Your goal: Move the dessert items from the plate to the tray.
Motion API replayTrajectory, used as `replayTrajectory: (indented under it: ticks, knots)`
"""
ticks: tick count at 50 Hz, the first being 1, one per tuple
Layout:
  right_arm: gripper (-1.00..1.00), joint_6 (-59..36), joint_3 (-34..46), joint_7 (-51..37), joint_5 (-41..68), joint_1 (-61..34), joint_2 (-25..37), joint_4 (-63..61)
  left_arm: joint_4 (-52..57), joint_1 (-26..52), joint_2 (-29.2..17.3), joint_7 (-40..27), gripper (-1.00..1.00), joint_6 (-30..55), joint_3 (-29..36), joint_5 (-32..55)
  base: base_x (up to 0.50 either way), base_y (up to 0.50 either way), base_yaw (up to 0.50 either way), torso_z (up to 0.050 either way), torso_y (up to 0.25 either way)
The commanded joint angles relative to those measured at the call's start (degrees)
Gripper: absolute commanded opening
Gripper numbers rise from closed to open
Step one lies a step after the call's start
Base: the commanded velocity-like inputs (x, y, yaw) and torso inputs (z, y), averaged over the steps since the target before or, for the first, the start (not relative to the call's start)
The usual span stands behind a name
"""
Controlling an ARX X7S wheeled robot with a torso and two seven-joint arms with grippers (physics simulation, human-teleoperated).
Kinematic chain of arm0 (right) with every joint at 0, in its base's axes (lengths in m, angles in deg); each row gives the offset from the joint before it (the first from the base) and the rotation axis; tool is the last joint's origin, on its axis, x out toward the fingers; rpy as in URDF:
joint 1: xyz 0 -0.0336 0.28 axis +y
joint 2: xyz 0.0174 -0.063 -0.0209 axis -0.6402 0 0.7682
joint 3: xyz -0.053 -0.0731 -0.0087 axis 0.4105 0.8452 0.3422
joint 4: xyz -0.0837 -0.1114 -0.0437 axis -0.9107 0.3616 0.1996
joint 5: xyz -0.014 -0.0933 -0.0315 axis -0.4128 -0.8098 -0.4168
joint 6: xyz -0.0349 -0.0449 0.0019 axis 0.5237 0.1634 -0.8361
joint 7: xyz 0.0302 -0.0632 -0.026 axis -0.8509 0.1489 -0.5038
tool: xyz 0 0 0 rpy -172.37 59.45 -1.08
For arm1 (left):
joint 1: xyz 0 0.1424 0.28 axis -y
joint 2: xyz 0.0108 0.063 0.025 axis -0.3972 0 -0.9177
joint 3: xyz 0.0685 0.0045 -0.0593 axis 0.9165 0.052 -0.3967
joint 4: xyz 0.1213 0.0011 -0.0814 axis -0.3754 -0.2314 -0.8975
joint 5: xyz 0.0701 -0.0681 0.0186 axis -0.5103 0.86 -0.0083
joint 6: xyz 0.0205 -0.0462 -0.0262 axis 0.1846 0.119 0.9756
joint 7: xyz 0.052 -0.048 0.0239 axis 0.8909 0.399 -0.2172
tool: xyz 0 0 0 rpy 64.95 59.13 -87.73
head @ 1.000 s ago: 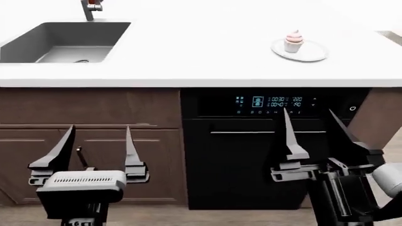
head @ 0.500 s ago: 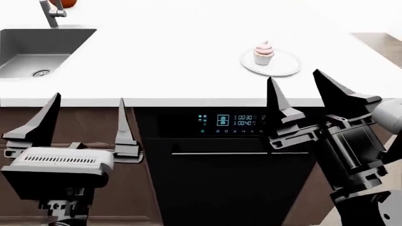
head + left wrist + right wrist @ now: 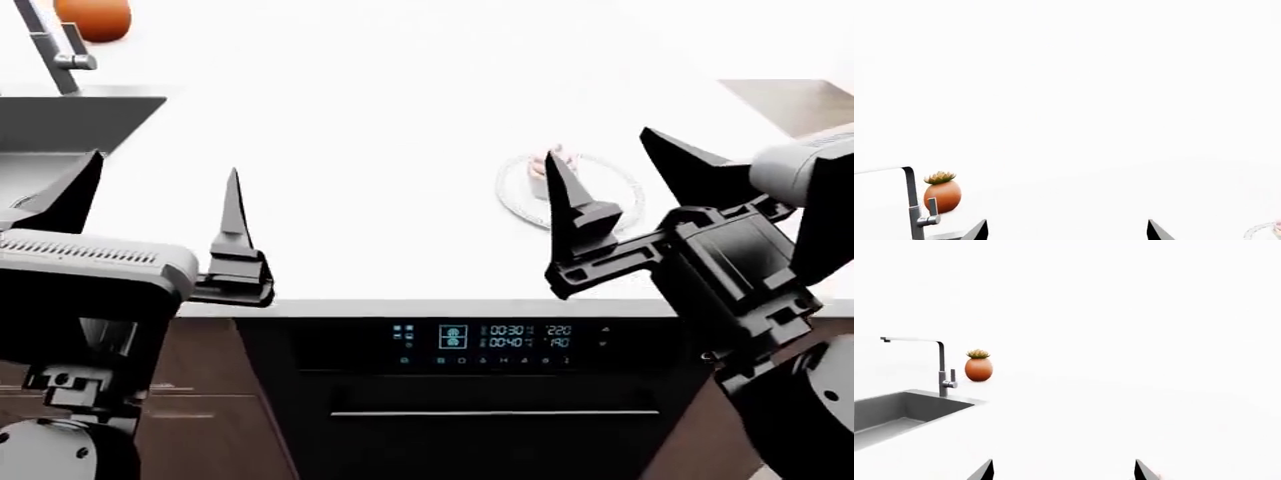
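Pink frosting marks the cupcake [image 3: 546, 166], which stands on the plate [image 3: 607, 195] on the white worktop [image 3: 374, 180]. In the head view it sits right behind the inner fingertip of the right gripper [image 3: 618, 190], partly hidden by it, so only its top and a little of the pale wrapper show. The right fingers [image 3: 571, 210] are spread wide and hold nothing; whether they hang above the plate or short of it cannot be told from this view. The left gripper [image 3: 147, 215] is also wide and empty, well apart from the plate, nearer the sink [image 3: 54, 125]. In the left wrist view only a sliver of the plate's rim shows at the picture's edge; the right wrist view shows the faucet [image 3: 937, 365] and the potted plant [image 3: 978, 366] far beyond the fingertips, and the top of the cupcake at the bottom edge, by the right-hand fingertip. No tray appears in any view, and no second sweet can be made out.

The cupcake will likely be light and soft. Its frosting would smear or crush under any touch, and the paper wrapper gives way if squeezed hard. The best hold is probably low on the wrapper, one finger on each side below the frosting, closed just enough to lift. The plate looks smooth, so a sideways nudge may slide the cupcake instead of seating it between the fingers.
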State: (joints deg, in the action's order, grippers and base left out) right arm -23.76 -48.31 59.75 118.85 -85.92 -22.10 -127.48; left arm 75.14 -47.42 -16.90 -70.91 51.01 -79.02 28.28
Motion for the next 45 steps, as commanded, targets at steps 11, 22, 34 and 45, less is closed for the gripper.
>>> replayTrajectory:
  ticks: [11, 22, 34, 45]
  knots:
    - [1.00, -8.12, 2.63, -1.97, 10.70, -4.91, 3.77, 0.54, 1.97, 4.10, -1.89, 0.14, 1.00, 6.72, -1.54, 3.03, 0.50, -0.08, 0.00, 0.050, 0.019]
    - [1.00, -8.57, 1.95, -3.54, 13.63, -5.64, 4.55, 0.86, 1.95, 3.21, -3.07, 0.47, 1.00, 4.74, -0.34, 2.22, 0.50, -0.08, 0.00, 0.036, 0.014]
    - [1.00, -11.47, 7.09, -6.75, 5.62, -7.88, 4.70, 4.83, 2.41, 2.08, -3.68, 0.32, 1.00, 4.13, -0.86, 2.29, 0.00, 0.00, 0.00, 0.000, 0.000]
    - [1.00, -8.33, 12.45, -0.24, -2.79, -8.45, 2.27, 19.02, 2.58, 1.69, -4.71, 0.06, 1.00, 3.65, 0.64, 1.39, 0.00, 0.00, 0.00, 0.000, 0.000]
